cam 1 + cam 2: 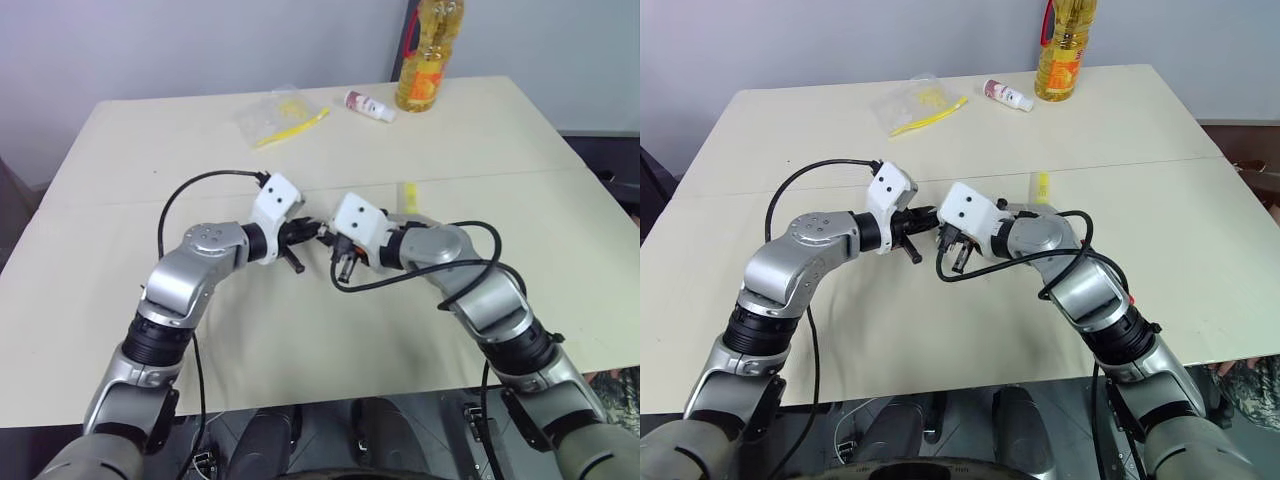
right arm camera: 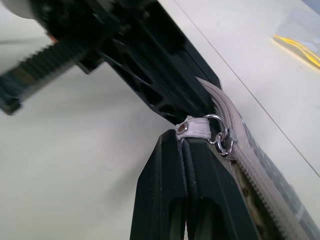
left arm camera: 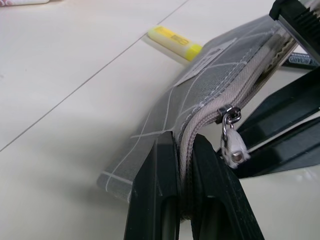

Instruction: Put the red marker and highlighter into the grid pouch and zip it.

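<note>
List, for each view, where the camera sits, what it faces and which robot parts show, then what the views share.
Head stereo pair: looks forward and down at the table; both arms show.
Left wrist view: along the left gripper, shut on the grid pouch; highlighter beyond.
Right wrist view: along the right gripper, shut on the zip pull.
Shared: pouch and zip.

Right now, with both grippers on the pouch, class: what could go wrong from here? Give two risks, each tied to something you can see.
1. The highlighter lies on the table outside the grid pouch; zipping now would leave it out.
2. The right gripper pinches only the small zip pull, so it may slip free. The left gripper clamps just the pouch's end.
</note>
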